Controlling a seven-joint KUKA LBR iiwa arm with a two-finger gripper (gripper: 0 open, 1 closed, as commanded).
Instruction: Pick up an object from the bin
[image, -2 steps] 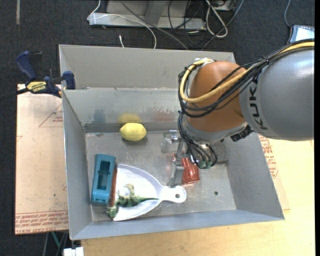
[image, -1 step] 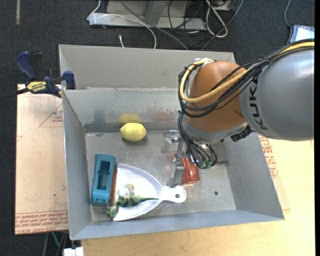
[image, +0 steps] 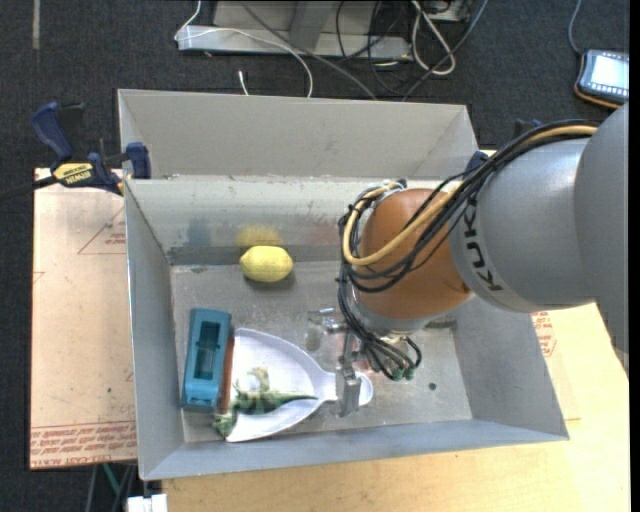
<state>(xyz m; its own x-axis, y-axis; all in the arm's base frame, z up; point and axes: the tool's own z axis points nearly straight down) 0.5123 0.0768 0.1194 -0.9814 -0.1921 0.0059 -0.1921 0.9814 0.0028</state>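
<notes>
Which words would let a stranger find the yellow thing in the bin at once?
In the grey bin, look along the foot of the back wall. A yellow lemon-shaped thing lies there, left of the arm's orange cover. It alone is round and yellow; the blue block and white plate lie nearer the front.

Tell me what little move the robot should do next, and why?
Probably ease the end effector straight down a little. It is at the right rim of the white dish, which is the nearest thing to it. The yellow lemon and the blue box lie farther left.
</notes>
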